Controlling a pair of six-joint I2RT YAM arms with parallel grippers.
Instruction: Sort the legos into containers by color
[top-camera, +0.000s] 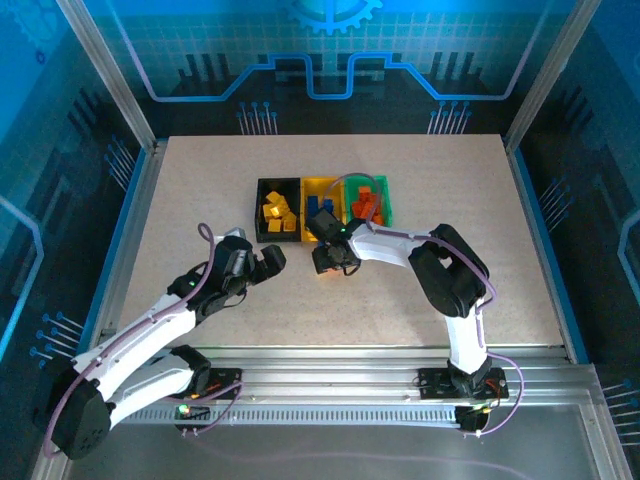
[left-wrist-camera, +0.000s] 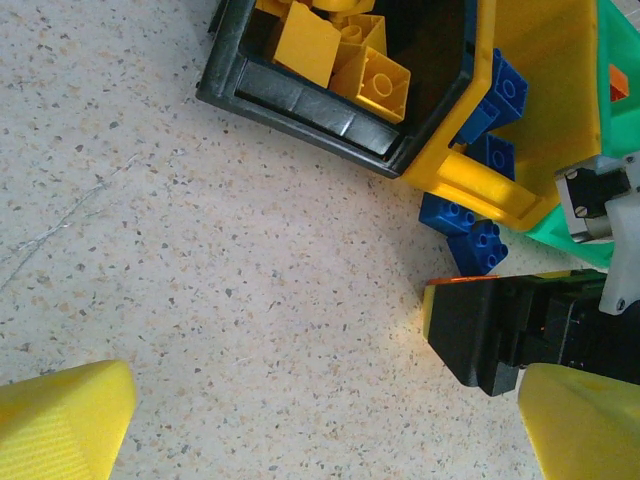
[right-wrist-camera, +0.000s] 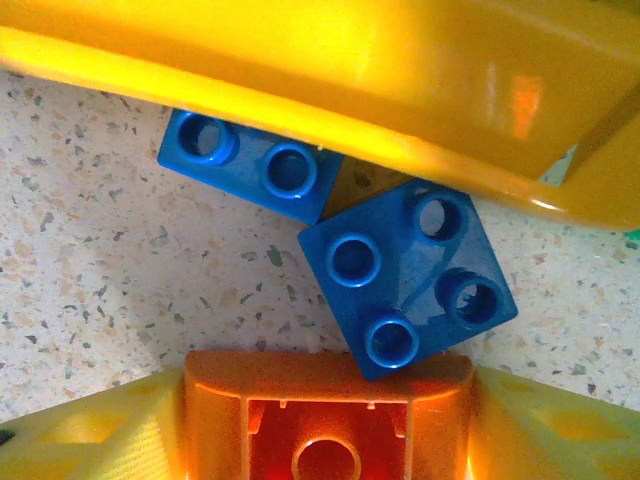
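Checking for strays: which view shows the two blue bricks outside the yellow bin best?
Right wrist: both blue bricks lie close up, studs up, at the rim of the yellow bin. Left wrist shows them smaller, beside the bin's corner.

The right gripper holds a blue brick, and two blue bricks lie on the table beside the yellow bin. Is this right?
No. The right gripper holds an orange brick, as the right wrist view shows. Two blue bricks do lie on the table beside the yellow bin.
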